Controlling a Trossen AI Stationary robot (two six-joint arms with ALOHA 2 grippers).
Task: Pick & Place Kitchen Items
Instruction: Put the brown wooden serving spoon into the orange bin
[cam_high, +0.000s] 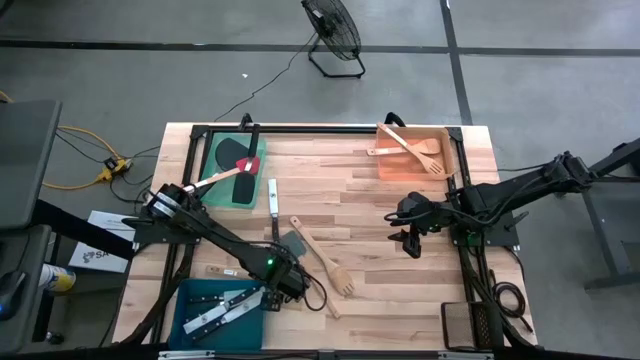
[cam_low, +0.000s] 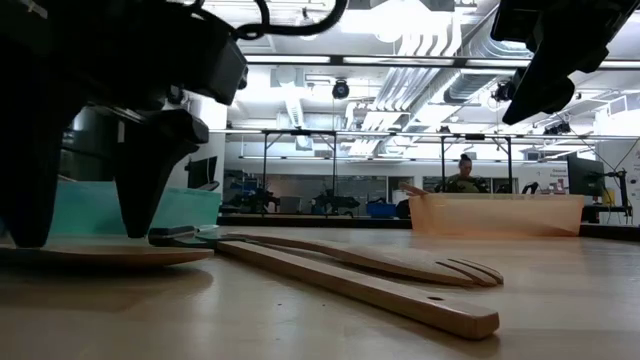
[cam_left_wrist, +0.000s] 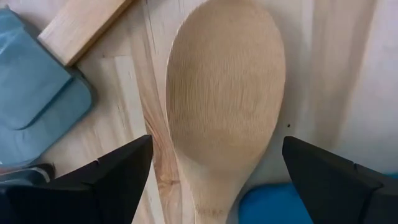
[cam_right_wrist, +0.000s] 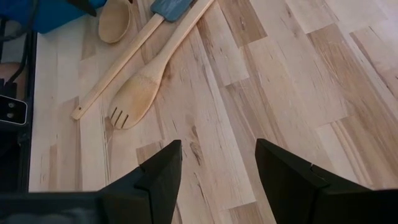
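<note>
A pale wooden spoon (cam_left_wrist: 224, 93) lies flat on the table near its front left, bowl up. My left gripper (cam_left_wrist: 216, 143) points straight down over it, open wide, one finger on either side of the bowl's narrow end. In the low view those fingers (cam_low: 140, 190) hang just above the bowl (cam_low: 100, 255); I see no touch. Beside it lie a grey spatula (cam_high: 291, 241), a wooden spork and a long wooden handle (cam_low: 380, 295). My right gripper (cam_high: 410, 240) hovers open above the table's right half, holding nothing.
A teal tray (cam_high: 190, 325) with knives sits at the front left, close to my left gripper. A green tray (cam_high: 222, 190) with red and black spatulas stands far left, and an orange tray (cam_high: 445, 140) with wooden utensils far right. A steel-bladed utensil (cam_high: 272, 196) lies mid-table.
</note>
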